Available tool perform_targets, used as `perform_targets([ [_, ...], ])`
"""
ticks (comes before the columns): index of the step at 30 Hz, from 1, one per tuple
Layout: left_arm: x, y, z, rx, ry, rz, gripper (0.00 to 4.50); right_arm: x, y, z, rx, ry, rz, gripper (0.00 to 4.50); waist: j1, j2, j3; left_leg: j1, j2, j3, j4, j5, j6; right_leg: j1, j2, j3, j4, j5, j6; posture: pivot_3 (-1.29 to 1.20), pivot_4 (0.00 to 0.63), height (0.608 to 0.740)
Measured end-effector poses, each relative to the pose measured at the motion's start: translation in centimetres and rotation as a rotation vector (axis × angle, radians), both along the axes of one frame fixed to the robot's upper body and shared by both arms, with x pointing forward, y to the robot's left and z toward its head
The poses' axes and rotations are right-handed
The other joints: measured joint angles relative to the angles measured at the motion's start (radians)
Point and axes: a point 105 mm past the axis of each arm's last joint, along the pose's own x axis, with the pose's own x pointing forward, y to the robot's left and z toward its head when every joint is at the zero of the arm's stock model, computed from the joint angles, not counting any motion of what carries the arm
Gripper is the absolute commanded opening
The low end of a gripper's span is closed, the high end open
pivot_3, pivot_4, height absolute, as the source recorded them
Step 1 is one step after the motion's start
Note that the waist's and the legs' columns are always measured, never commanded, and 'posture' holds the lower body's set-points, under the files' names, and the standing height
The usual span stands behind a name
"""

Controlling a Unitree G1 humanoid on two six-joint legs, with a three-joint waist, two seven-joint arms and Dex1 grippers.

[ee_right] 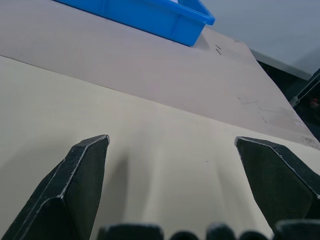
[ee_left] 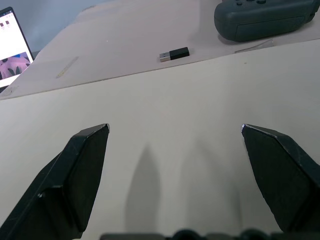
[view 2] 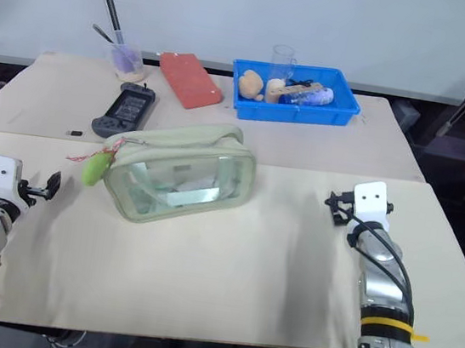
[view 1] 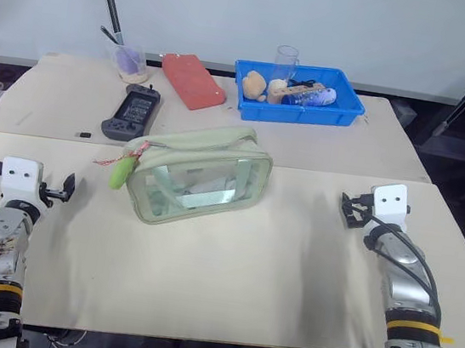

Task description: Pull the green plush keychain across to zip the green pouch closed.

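The green pouch (view 1: pixel 198 174) lies in the middle of the table, clear-sided with pale green trim and a strap along its top. The green plush keychain (view 1: pixel 120 174) hangs at the pouch's left end on a thin pink-red cord. My left gripper (view 1: pixel 66 186) hovers open near the table's left edge, a short way left of the keychain, with nothing between its fingers (ee_left: pixel 85 165). My right gripper (view 1: pixel 349 210) stands open well to the right of the pouch, its fingers (ee_right: pixel 82 175) wide apart over bare table.
A blue bin (view 1: pixel 299 93) with small items stands at the back right. A red pad (view 1: pixel 193 80), a dark game controller (view 1: pixel 132 113), a cup with utensils (view 1: pixel 128 59) and a small USB dongle (ee_left: pixel 174 54) lie at the back left. A laptop screen (ee_left: pixel 14 55) sits far left.
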Motion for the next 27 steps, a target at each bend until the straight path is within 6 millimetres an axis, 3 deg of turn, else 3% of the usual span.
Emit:
perform_targets([
  [7,-0.2,0.5,0.4,-0.025,-0.021,0.012,4.5,0.0,-0.5,0.2,-0.005,-0.002,-0.014,4.47,-0.002,0.0,0.0,0.0,0.0,0.0,0.0,0.0,0.0,0.0,0.0,0.0,0.0,0.0,0.0,0.0,0.15,0.74],
  [9,-0.5,0.5,1.4,-0.051,-0.038,-0.019,4.5,0.2,-0.8,1.0,-0.019,-0.009,-0.001,4.47,-0.003,0.0,0.0,-0.001,0.0,0.0,0.0,0.0,0.0,-0.001,0.0,0.0,0.0,0.0,0.0,0.0,0.15,0.74],
  [11,-0.4,0.1,3.6,-0.036,-0.06,-0.086,4.5,0.6,-0.7,3.0,-0.042,-0.031,0.05,4.47,-0.005,-0.001,0.001,-0.002,0.0,0.0,0.0,0.0,0.0,-0.002,0.0,0.0,0.0,0.0,0.0,0.0,0.15,0.74],
  [14,0.1,-1.8,9.6,0.018,-0.116,-0.246,4.5,1.0,0.7,7.7,-0.051,-0.089,0.211,4.47,-0.005,-0.001,0.001,-0.002,0.0,0.0,0.0,0.0,0.0,-0.002,0.0,0.0,0.0,-0.001,0.001,0.0,0.15,0.74],
  [17,0.4,-5.5,16.8,0.088,-0.2,-0.439,4.5,0.0,4.0,11.9,-0.075,-0.1,0.469,4.47,-0.004,-0.002,0.001,-0.002,0.0,0.0,0.0,0.0,0.0,-0.001,0.0,0.0,-0.001,-0.001,0.002,0.0,0.15,0.74],
  [20,-0.1,-11.6,22.2,0.182,-0.219,-0.703,4.5,-2.5,8.4,14.3,-0.101,-0.031,0.776,4.47,-0.004,-0.002,0.001,-0.003,-0.001,-0.001,0.0,-0.001,0.0,0.0,0.0,0.0,-0.002,-0.002,0.003,0.0,0.15,0.74],
  [22,-0.7,-15.5,23.2,0.24,-0.172,-0.863,4.5,-3.8,10.4,15.4,-0.076,-0.001,0.9,4.47,-0.005,-0.001,0.001,-0.003,-0.001,0.0,0.001,-0.001,-0.001,0.0,0.0,0.001,-0.002,-0.002,0.004,0.0,0.15,0.74],
  [27,-2.5,-23.4,20.5,0.389,0.054,-1.195,4.5,-6.1,13.4,17.6,-0.06,0.027,1.035,4.47,-0.007,-0.002,0.001,-0.004,-0.001,0.0,0.0,-0.002,-0.001,-0.003,0.002,0.001,-0.001,-0.003,0.004,0.0,0.15,0.74],
])
